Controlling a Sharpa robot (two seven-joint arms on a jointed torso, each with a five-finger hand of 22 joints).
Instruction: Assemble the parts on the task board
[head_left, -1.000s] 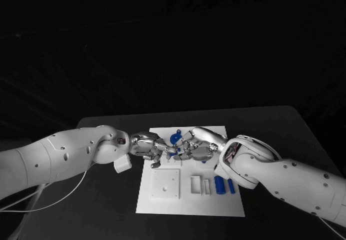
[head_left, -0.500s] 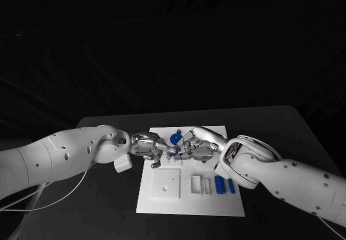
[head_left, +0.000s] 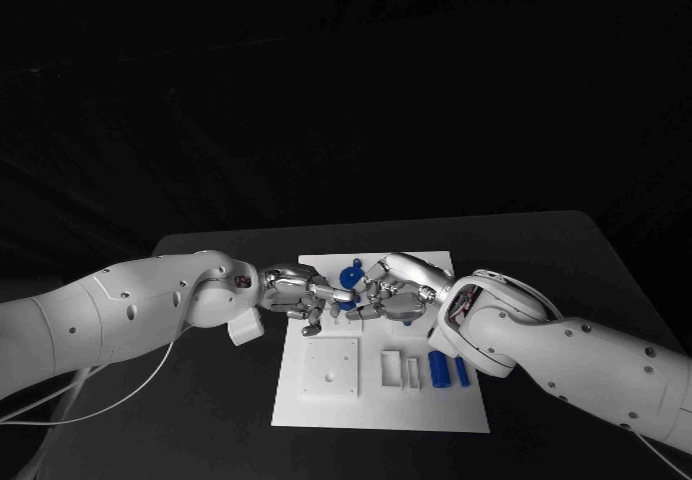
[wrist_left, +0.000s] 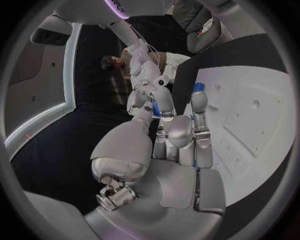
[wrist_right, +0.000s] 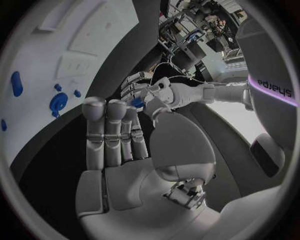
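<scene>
1. Both hands meet over the far half of the task board (head_left: 378, 405), which sits mid surface. L hand (head_left: 296, 292) comes in from my left, R hand (head_left: 392, 295) from my right; fingertips nearly touching above the board.
2. L hand: fingers clamped on a small blue part (wrist_right: 137, 102), pinched at the tips; the right wrist view shows it best.
3. R hand: in its own wrist view the fingers (wrist_right: 106, 132) lie straight and side by side, the small blue part at their tips. In the head view it looks curled, so can't tell for sure if it's touching the part.
4. Other parts: blue round piece (head_left: 351, 274) on the far end of the board, two blue pegs (head_left: 447, 369) lying near the R edge, white block (head_left: 330, 368) on the L side.
5. Step, my read: a mid-air handover or regrip of the blue part, before insertion.
6. Next: L needs to let go of the part, then line it up w/ its slot. Risk: small part slips betw. fingertips.
</scene>
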